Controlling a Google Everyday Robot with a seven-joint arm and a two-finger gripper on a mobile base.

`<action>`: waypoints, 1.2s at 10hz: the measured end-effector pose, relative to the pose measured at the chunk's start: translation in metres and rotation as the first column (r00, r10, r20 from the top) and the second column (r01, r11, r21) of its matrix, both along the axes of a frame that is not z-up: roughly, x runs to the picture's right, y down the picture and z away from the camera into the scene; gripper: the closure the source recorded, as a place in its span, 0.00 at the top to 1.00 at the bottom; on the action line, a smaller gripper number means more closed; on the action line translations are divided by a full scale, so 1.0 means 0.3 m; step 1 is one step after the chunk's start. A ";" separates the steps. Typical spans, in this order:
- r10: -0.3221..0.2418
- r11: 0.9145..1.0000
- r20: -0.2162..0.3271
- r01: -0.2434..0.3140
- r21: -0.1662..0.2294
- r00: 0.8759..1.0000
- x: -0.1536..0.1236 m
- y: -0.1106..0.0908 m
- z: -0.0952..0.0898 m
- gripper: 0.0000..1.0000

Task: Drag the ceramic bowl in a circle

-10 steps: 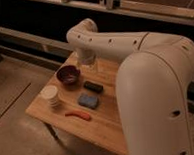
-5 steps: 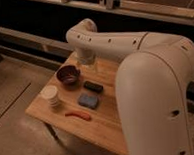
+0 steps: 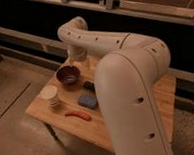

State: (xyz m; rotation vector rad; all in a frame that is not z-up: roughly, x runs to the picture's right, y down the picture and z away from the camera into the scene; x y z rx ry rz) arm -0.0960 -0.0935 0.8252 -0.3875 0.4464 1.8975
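Camera view, single frame. Wooden worktop (image 3: 119, 125), pale grain, rectangular, standing on a speckled floor (image 3: 20, 142). Arm (image 3: 130, 79): smooth cream shell of rounded tube segments with small dark holes. It fills the right foreground, arches up and to the left, then bends down at the far side of the worktop. Tool (image 3: 79, 59) hangs at the end of that bend, over the far left part of the worktop, just behind the ceramic bowl and slightly to its right; contact with the rim cannot be told. Tool fingers are spread wide, with nothing seen between them. Ceramic bowl (image 3: 69, 75): round, glossy dark maroon with a deep hollow, upright on the worktop toward its far left corner. Stack of cups (image 3: 50, 96): whitish, cylindrical and matte, near the left edge, in front of the bowl and apart from it. Blue block (image 3: 87, 101): flat, rectangular, dull surface, right of the cups. Small dark object (image 3: 89, 84): lies between the block and the bowl, shape unclear. Red object (image 3: 78, 115): thin, elongated, slightly curved, lying near the front edge.
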 end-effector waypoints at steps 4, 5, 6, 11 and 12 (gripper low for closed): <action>0.026 0.994 -0.059 -0.032 -0.106 0.998 -0.026 0.089 0.055 0.65; 0.020 0.988 -0.139 -0.040 -0.147 0.990 0.023 0.131 0.076 0.65; 0.011 0.986 -0.180 -0.040 -0.159 0.984 0.048 0.139 0.084 0.65; 0.068 0.979 -0.174 -0.099 -0.176 0.982 -0.016 0.116 0.197 0.65; 0.119 0.970 -0.143 -0.146 -0.195 0.983 -0.042 0.125 0.225 0.65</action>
